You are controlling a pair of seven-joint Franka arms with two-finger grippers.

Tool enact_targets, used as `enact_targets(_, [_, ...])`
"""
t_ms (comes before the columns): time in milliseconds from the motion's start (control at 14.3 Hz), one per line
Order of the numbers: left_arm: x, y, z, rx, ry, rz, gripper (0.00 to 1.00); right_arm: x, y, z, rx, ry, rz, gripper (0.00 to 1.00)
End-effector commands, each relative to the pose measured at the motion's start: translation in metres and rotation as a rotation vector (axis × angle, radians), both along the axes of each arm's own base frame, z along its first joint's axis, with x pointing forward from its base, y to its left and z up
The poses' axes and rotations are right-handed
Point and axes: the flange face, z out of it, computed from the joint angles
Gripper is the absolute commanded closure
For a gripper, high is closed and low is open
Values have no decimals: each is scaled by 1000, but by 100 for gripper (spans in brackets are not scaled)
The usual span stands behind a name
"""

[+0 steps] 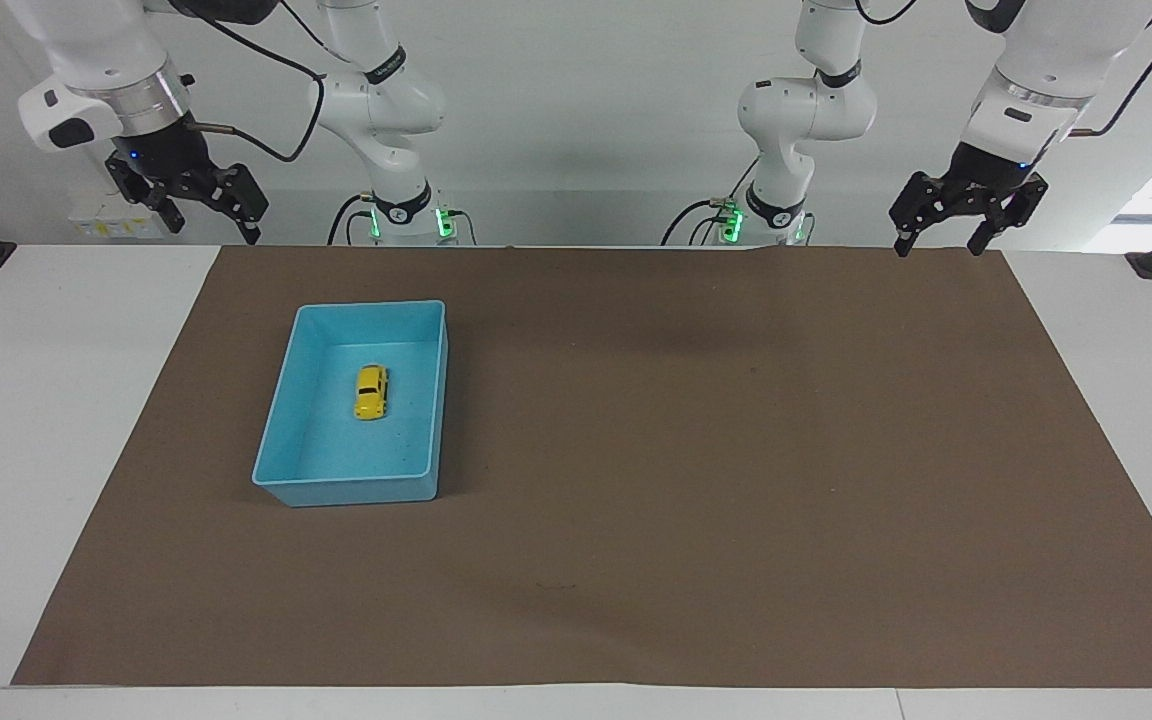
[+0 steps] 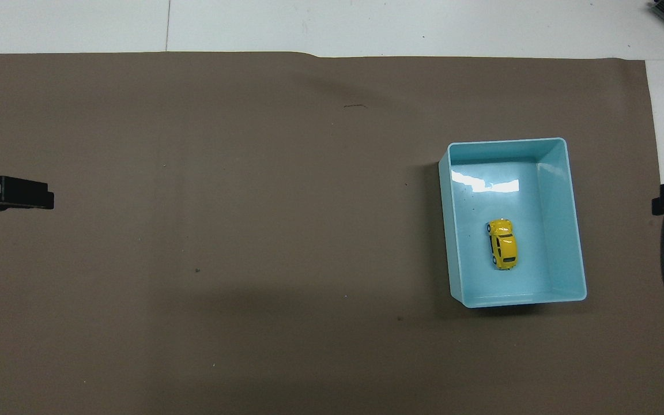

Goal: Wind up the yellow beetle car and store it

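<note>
Yellow beetle car point(image 1: 371, 391) on its wheels on the floor of the blue bin point(image 1: 274, 430), about midway between the long walls and a little nearer to the robots than the bin's middle, lengthwise along the bin; bin on the brown mat point(image 1: 696, 450) toward the right arm's end of the table. Right gripper point(image 1: 208, 204) raised by the mat's right edge, about midway between front and back, jaws released and holding nothing; left gripper point(image 1: 939, 222) raised above the mat's left side, also about midway, jaws likewise spread and empty, waiting. Car well apart from both. Judged very light, stiff and hard-shelled, probably die-cast or plastic; glossy rounded roof likely slippery under the fingertips, so prone to squirting out of a pinch on the curved top; free-rolling wheels, so apt to scoot along the smooth bin floor if nudged end-on. Best taken across the body, on the two flat flanks at the doors, from straight above, wheels left clear; fragile only at wheels and axles, so moderate squeeze enough. Room on each side of the car for a fingertip to come down inside the walls; for winding, wheels pressed to the mat and drawn backward, body kept level.
</note>
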Motion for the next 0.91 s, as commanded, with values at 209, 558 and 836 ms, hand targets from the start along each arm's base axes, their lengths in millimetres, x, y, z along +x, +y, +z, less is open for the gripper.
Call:
enact_targets(209, [-4,3,7,-11,5,-4,0,-1,9,-2,13,-11,99,0])
enact_targets(558, [-4,3,6,-12,6,-3,0,1,12,-3,13,-25,105,0])
enact_targets(836, [-4,3,6,-11,6,-4,0,2,16,-4,59,-37,103,0])
